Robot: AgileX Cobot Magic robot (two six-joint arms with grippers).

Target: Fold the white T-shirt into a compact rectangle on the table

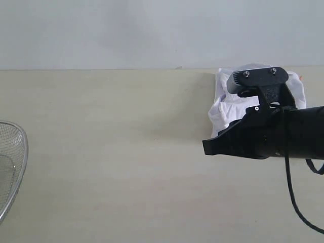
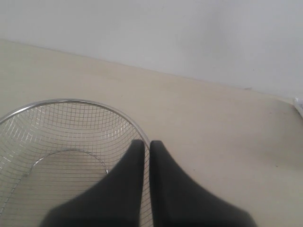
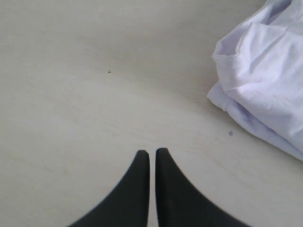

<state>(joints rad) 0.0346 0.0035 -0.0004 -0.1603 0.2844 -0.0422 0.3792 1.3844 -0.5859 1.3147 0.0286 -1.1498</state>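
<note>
The white T-shirt (image 1: pixel 227 109) lies bunched in a rumpled heap in the upper right of the exterior view, near the far edge of the counter (image 1: pixel 126 177). It is partly hidden behind the right arm and its camera mount. The right tool (image 1: pixel 206 147) points toward the left of that frame, its tip just below the heap's lower left edge. In the right wrist view, bare counter separates the heap from the tips, which are pressed nearly together and grip nothing. The left tool (image 2: pixel 147 143) is likewise closed and empty, its tips at the rim of a wire-mesh basket (image 2: pixel 71 100). The basket sits at the exterior view's left edge, well apart from the shirt.
</note>
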